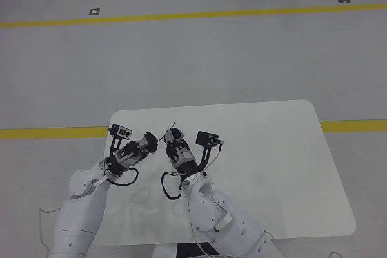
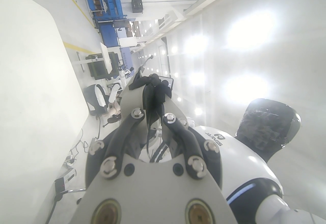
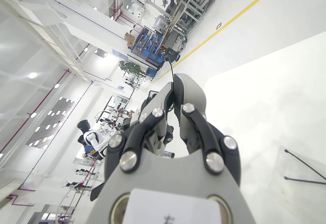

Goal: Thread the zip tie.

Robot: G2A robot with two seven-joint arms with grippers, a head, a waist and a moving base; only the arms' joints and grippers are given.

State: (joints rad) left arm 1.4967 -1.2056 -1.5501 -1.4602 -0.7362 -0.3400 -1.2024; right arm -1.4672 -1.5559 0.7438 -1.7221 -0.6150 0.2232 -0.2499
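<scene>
Black zip tie is held up above the white table, pinched in 2 closed claws. Left gripper and right gripper sit nearly touching, I judge to steer tail into head.

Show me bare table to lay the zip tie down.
Free: the table from the right gripper out to its far and side edges. Crowded: the patch where it and the left gripper hold the zip tie.
</scene>
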